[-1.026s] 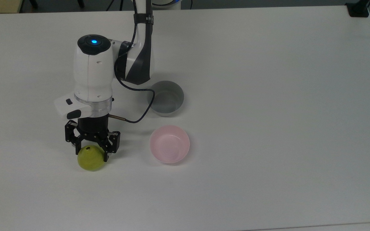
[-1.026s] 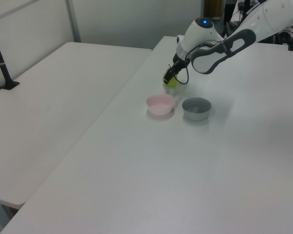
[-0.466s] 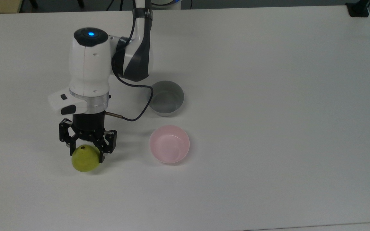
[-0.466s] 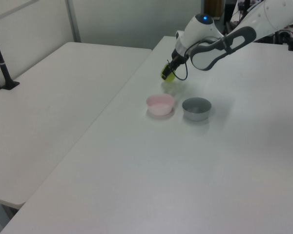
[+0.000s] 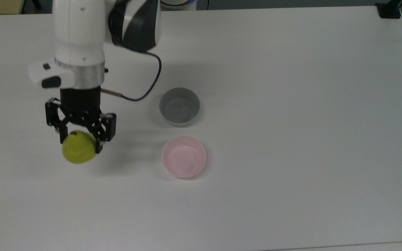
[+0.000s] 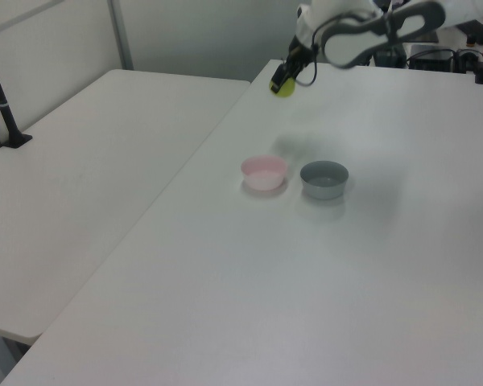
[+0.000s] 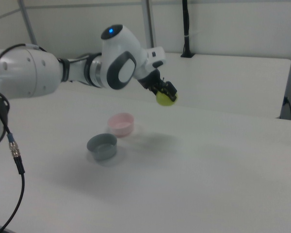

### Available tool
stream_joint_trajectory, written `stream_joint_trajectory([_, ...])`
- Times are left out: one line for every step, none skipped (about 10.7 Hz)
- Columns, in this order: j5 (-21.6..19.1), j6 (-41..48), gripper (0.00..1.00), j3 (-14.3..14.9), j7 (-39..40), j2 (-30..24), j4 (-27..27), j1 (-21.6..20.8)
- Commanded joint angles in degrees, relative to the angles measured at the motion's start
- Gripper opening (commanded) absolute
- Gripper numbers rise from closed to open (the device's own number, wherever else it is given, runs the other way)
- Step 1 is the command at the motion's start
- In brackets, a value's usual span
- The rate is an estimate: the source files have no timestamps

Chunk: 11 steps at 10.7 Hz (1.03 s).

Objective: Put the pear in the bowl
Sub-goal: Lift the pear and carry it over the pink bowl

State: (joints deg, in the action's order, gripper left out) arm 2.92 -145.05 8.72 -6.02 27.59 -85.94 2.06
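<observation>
A: Gripper (image 5: 80,137) closed around the pear (image 5: 79,147), fingers clamped on the fruit's upper sides near the dark stem spot. Pear held in the air, well clear of the white table (image 5: 291,139); shadow visible on the surface beneath in the left view, below the fruit (image 6: 284,87).

B: Position relative to the target?

A: Well apart. Pink bowl (image 5: 184,156) seated on the table toward the top view's right of the pear; grey bowl (image 5: 179,106) just beside it, farther up in the top view. In the right view, pear (image 7: 165,98) hung above and to the right view's right of the pink bowl (image 7: 121,124).

B: Handling character of the fruit?

A: Judged firm, light and smooth-skinned, hence somewhat slippery between narrow fingers. Rounded form likely to rotate or slide out if gripped off-centre. Best taken across the widest part of the body, not at the tapering top. Present hold looked high on the fruit, most of the body hanging below the fingertips, so judged only moderately secure.

B: Release considerations?

A: Likely to roll after a drop; low release over the glossy bowl centre advisable. Bruising possible under hard squeeze.
</observation>
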Motion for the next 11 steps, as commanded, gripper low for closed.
stream_joint_trajectory([-0.3,9.5,0.41,-0.7,-2.8,-8.2,-2.7,-2.0])
stream_joint_trajectory([-0.3,11.6,0.41,-0.8,-4.1,-9.1,-2.8,-4.1])
stream_joint_trajectory([-0.2,13.1,0.41,-0.8,-5.2,-9.6,-2.9,-5.9])
stream_joint_trajectory([-0.2,14.1,0.42,-0.8,-6.0,-9.7,-2.9,-7.9])
stream_joint_trajectory([-0.1,14.7,0.42,-0.8,-7.2,-9.8,-3.0,-9.9])
stream_joint_trajectory([-0.1,14.8,0.42,-0.8,-8.4,-9.4,-3.2,-11.9])
stream_joint_trajectory([0.0,14.2,0.42,-0.8,-9.5,-8.9,-4.1,-13.6])
stream_joint_trajectory([0.1,13.9,0.42,-0.8,-10.0,-8.2,-4.5,-14.5])
stream_joint_trajectory([0.2,13.7,0.42,-0.8,-10.1,-7.0,-4.4,-14.8])
stream_joint_trajectory([0.2,12.0,0.42,-0.8,-10.1,-5.7,-4.7,-15.1])
stream_joint_trajectory([0.2,9.9,0.42,-0.8,-10.1,-4.7,-5.4,-15.9])
